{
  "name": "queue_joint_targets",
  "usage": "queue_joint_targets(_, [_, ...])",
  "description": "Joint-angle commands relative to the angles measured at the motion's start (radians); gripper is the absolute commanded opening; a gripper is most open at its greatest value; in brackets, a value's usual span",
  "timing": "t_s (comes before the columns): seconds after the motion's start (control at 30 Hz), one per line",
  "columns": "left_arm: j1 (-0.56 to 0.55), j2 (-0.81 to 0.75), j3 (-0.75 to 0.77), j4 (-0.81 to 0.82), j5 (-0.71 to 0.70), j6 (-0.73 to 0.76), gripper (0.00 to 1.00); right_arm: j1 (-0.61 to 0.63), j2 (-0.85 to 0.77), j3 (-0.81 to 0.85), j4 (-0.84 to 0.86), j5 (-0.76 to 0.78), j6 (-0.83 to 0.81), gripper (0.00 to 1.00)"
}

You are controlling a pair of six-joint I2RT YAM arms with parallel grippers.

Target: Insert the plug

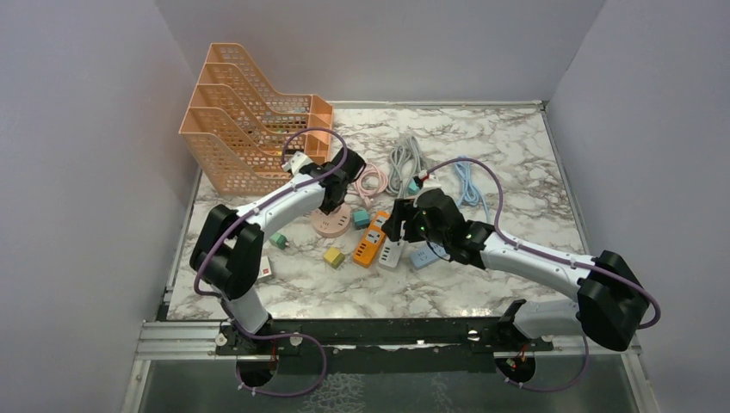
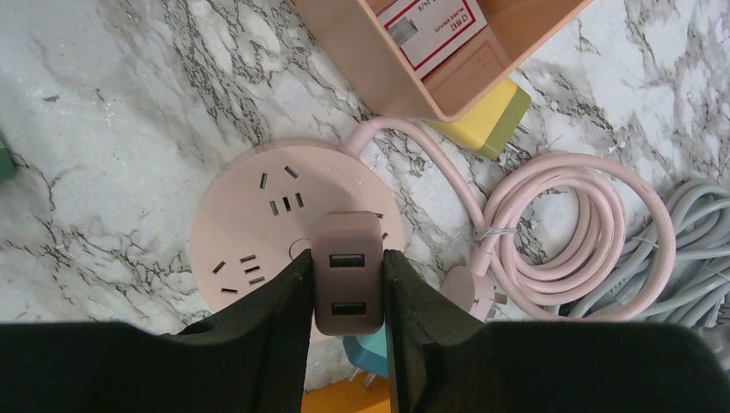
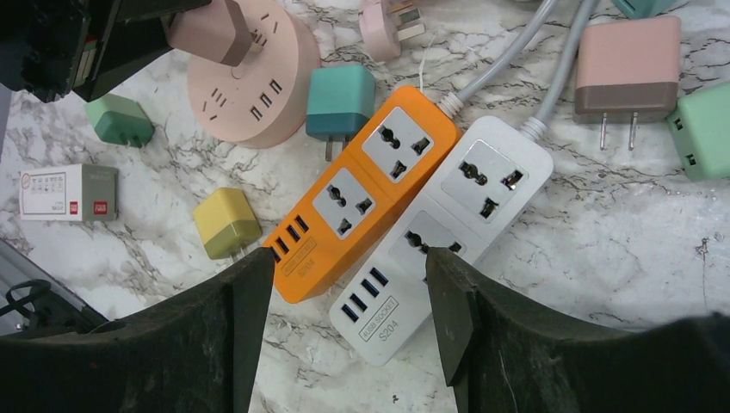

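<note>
Left wrist: left gripper (image 2: 347, 262) clamps boxy pink plug (image 2: 347, 288); round socket (image 2: 250, 228) below.

The left gripper (image 2: 348, 292) clamps a dusty-pink USB plug (image 2: 347, 234) over the near edge of the round pink socket (image 2: 250, 219), whose coiled pink cable (image 2: 564, 232) lies on its right.

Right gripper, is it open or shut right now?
Open. In the right wrist view the right gripper has its fingers spread wide over the orange power strip and white power strip, clamping nothing.
</note>
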Motion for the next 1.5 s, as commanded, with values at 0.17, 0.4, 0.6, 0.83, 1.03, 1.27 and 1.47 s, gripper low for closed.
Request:
queue_joint_targets(0.17, [-0.017, 0.114, 0.085, -0.145, -0.062, -0.086, 0.00, -0.002, 0.004, 0.017, -0.017, 0.049, -0.027, 0.66])
queue_joint_targets(0.4, [-0.021, 0.118, 0.126, -0.225, -0.128, -0.122, 0.00, -0.001, 0.000, 0.012, -0.019, 0.048, -0.027, 0.66])
queue_joint_targets(0.6, [-0.039, 0.083, 0.121, -0.233, -0.118, -0.117, 0.00, -0.001, 0.007, 0.018, -0.014, 0.047, -0.027, 0.66])
queue_joint_targets(0.83, [-0.046, 0.119, 0.125, -0.231, -0.077, -0.119, 0.00, -0.001, 0.011, 0.023, -0.016, 0.049, -0.027, 0.66])
queue_joint_targets(1.03, [-0.049, 0.164, 0.176, -0.231, -0.053, -0.111, 0.00, -0.001, 0.016, 0.020, -0.015, 0.049, -0.027, 0.66])
queue_joint_targets(1.27, [-0.051, 0.187, 0.198, -0.231, -0.047, -0.124, 0.00, -0.001, 0.026, 0.028, -0.013, 0.050, -0.031, 0.66])
queue_joint_targets(1.47, [-0.052, 0.177, 0.176, -0.233, -0.025, -0.146, 0.00, -0.001, 0.027, 0.027, -0.014, 0.053, -0.033, 0.66])
